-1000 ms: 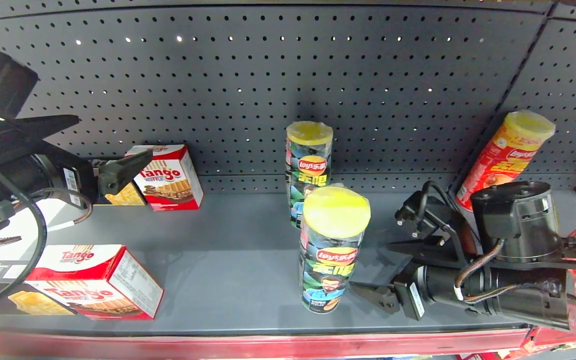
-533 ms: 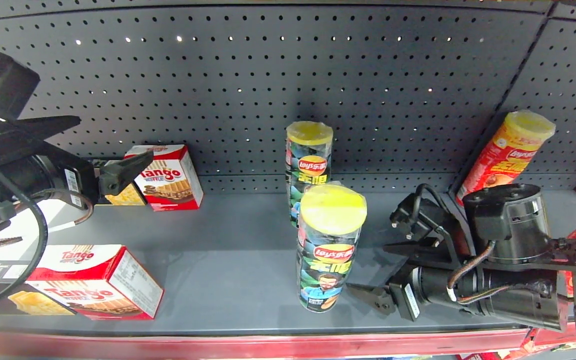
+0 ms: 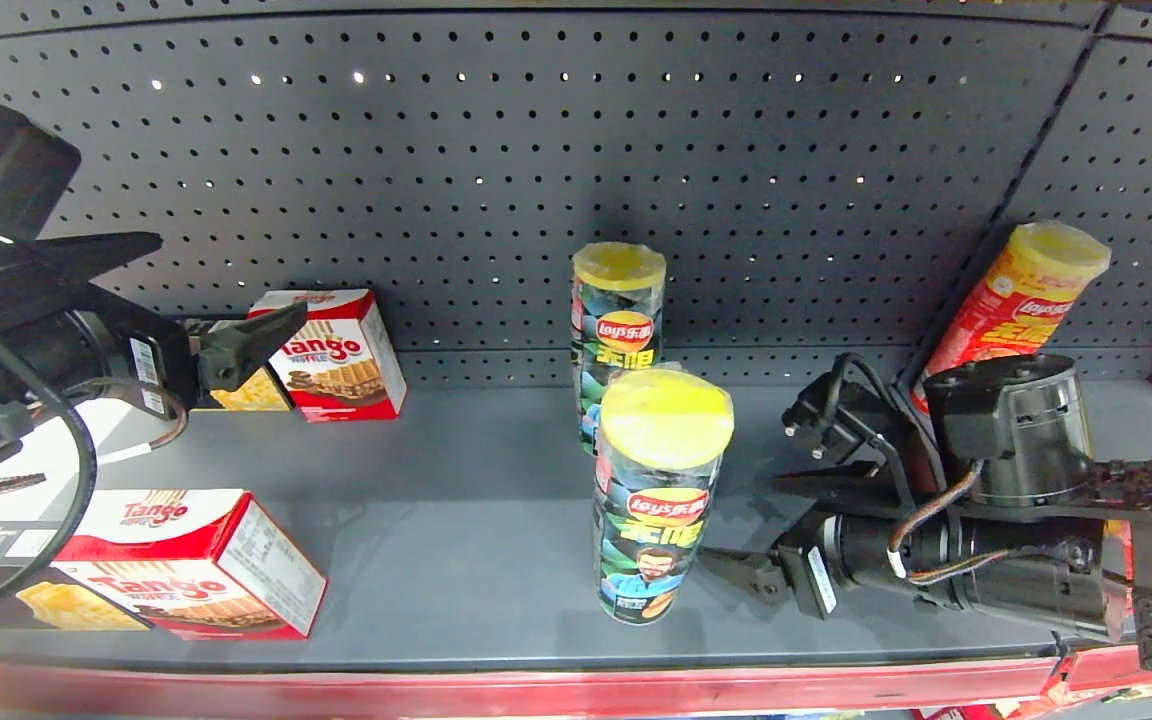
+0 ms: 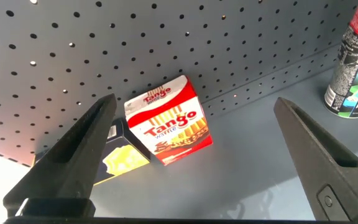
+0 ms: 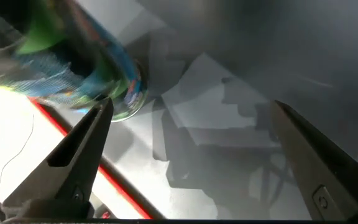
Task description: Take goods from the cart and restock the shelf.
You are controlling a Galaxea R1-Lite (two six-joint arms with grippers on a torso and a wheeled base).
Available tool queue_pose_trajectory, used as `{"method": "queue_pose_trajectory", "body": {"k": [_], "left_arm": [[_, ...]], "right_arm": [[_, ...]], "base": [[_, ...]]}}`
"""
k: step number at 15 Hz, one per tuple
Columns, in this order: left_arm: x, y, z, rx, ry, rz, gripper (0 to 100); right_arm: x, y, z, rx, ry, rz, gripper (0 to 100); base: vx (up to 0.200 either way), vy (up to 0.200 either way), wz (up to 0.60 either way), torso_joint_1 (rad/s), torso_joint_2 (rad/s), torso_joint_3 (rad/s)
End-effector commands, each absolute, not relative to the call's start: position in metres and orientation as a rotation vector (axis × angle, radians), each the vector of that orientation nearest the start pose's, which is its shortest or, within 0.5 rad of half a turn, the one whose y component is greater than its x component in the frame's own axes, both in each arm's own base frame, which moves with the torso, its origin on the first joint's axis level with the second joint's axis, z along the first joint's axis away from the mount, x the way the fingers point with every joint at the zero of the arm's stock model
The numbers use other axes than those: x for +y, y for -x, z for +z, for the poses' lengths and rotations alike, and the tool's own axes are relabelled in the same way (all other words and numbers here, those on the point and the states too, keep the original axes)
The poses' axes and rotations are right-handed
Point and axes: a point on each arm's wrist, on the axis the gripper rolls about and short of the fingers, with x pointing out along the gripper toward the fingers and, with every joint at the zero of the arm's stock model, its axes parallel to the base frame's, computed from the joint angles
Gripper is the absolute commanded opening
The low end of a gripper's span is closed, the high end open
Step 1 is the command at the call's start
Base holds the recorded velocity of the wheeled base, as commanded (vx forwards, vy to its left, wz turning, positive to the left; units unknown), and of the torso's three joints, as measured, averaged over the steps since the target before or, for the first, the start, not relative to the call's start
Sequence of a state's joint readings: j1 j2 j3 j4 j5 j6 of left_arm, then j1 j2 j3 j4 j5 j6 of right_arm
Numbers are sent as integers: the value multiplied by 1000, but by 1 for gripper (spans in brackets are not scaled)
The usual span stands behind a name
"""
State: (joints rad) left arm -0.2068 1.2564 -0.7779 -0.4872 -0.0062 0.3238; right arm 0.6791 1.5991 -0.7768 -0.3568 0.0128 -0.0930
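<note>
Two chip cans with yellow lids stand on the grey shelf, one in front and one behind it. My right gripper is just right of the front can, low over the shelf, open and not touching it. The right wrist view has that can beside one of the spread fingers, outside the gripper. My left gripper hangs open over the shelf's left end, in front of a red and white wafer box. That wafer box lies between its open fingers, farther off.
A second wafer box lies at the front left, and a yellow box sits beside the rear one. An orange chip can leans at the right divider. The pegboard wall closes the back; a red lip edges the front.
The front can has shifted slightly left and stands free. My right arm has moved only slightly. The left arm has kept still.
</note>
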Motion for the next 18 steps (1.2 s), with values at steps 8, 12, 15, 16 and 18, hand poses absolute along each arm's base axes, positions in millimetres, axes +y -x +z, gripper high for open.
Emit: {"method": "queue_pose_trajectory", "body": {"k": [8,12,15,16,18], "left_arm": [[-41,-195,271,-37,-322,-209,100],[-41,-196,271,-36,-322,-213,100],[-42,-198,270,-36,-322,-213,100],[-42,-199,270,-44,-322,-211,100],[-42,-199,270,-42,-322,-210,100]], "right_arm": [[174,-217,177,412,241,701,100],[172,-221,177,411,236,686,100],[177,-225,176,411,241,696,100],[178,-225,176,410,241,699,100],[180,-223,175,412,245,709,100]], "base": [[0,0,0,0,0,0],[0,0,0,0,0,0],[0,0,0,0,0,0],[0,0,0,0,0,0],[0,0,0,0,0,0]]}}
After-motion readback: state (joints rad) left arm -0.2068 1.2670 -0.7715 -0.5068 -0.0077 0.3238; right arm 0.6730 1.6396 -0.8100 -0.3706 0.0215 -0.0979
